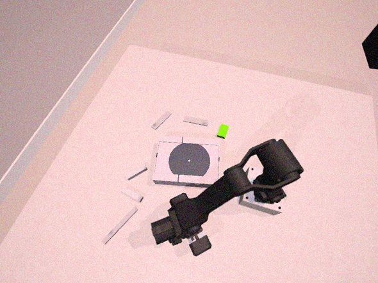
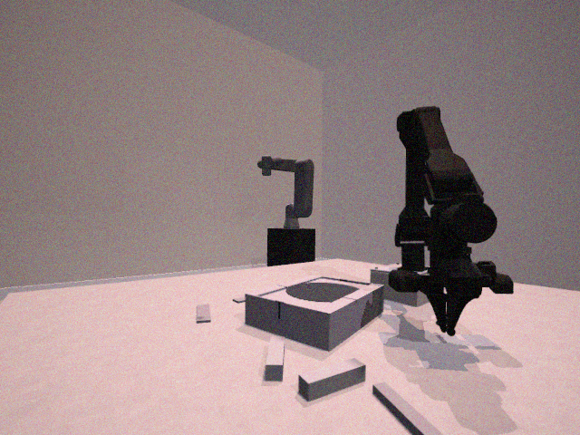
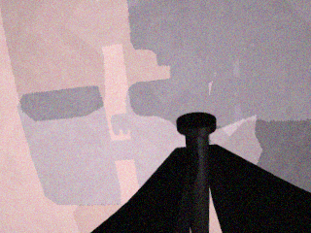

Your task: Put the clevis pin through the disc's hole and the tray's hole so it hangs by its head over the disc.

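Jaws: clenched on the steel pin (image 3: 196, 167), yep, the gripper (image 1: 181, 234) (image 2: 446, 330) (image 3: 196, 157) has it between the fingertips
Pin: off to one side of the tray, head showing just past the fingertips in the wrist cam; tilt's hard to call
Long bar: on the table, nearest the exterior cam, well apart from the tray, a long bar (image 1: 120, 225) (image 2: 402, 407)
Short bars: four bits, chunky and slimmer bars (image 1: 136, 173) (image 2: 274, 360), all near the tray, not touching
Tray: the landmark, a boxy steel tray (image 1: 162, 168) (image 2: 290, 323) flat on the table
Disc: dark-looking disc (image 1: 189, 166) (image 2: 321, 291) inside the tray, small hole in its middle, no pin through it
Green block: little green block (image 1: 222, 131), near one tray corner
Arm base: gray base (image 1: 259, 208) (image 2: 377, 276), near the tray, apart from it
Background arm: second arm (image 2: 304, 187) on a black pedestal (image 1: 377, 48) (image 2: 290, 247), way beyond the tray
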You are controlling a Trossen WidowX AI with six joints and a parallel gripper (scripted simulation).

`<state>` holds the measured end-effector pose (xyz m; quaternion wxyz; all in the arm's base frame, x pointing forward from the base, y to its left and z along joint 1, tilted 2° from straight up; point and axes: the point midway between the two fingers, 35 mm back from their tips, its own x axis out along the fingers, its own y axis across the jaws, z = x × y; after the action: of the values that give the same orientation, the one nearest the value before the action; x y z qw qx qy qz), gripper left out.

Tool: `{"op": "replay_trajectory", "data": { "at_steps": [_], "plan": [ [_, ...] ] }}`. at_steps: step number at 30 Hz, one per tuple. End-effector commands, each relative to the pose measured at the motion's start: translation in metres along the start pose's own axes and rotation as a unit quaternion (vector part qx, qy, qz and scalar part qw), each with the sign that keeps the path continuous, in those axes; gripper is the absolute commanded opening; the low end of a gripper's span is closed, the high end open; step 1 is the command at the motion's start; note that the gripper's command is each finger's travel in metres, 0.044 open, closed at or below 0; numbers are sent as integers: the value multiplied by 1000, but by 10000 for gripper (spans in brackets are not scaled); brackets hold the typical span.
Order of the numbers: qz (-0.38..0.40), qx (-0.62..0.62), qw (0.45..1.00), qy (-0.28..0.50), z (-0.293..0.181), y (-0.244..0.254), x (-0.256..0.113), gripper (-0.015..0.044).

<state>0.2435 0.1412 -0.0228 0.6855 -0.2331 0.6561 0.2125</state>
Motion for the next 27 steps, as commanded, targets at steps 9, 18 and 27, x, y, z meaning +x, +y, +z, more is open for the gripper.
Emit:
{"op": "replay_trajectory", "data": {
  "at_steps": [9, 18, 27],
  "plan": [
    [0, -2, 1000, 8, -4, -1, 18, 0],
    [0, -2, 1000, 8, -4, -1, 18, 0],
    [0, 1, 1000, 5, -3, -1, 16, 105]
  ]
}}
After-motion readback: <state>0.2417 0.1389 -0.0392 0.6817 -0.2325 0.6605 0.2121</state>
